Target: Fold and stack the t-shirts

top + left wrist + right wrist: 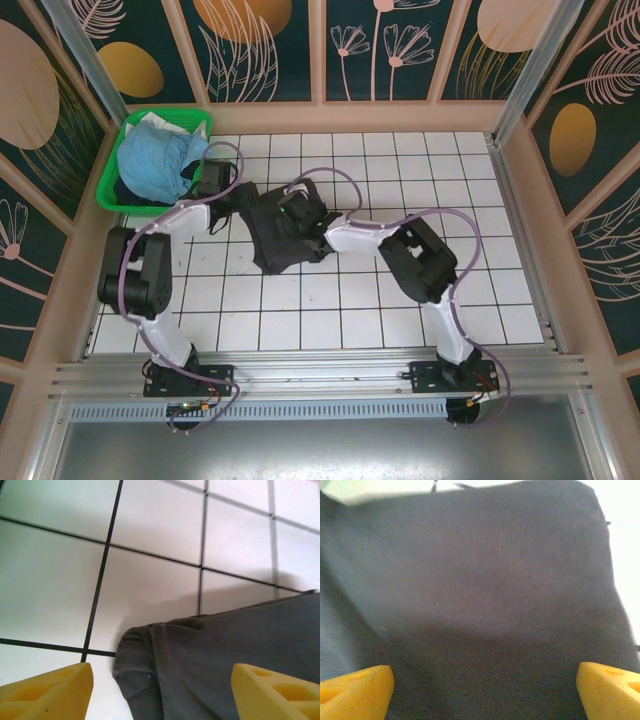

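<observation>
Step (judged): taking hold of the dark grey shirt [285,240] for a fold. It lies bunched and uneven, not yet a neat rectangle.
Grey shirt, place: left of the worktop [400,170] centre, well short of every edge.
Blue shirt [155,160]: heaped in the green basket [112,175] at the far left corner of the worktop, not yet started.
How to do it well, left: bring the claw down onto the rolled edge so one finger slides beneath it. Take the whole thickness of that edge, not just the top layer.
How to do it well, right: it sits over plain flat cloth, where a pinch would only raise a tent. Better to shift it to an edge or corner opposite the left one before closing.
How to do it well, both: lift low and keep the cloth taut between the two holds, so the fold lands square.
Left claw [162,695]: spread wide, holding nothing. The shirt's rolled edge lies between its yellow fingers [45,692], with bare tile beyond.
Right claw [480,695]: spread wide, holding nothing, low over a smooth stretch of grey cloth.
Contact: the left claw's tips are clear of the cloth; cannot tell whether the right claw's tips touch it.
Risk (judged): grabbing mid-panel would bunch the shirt further.
</observation>
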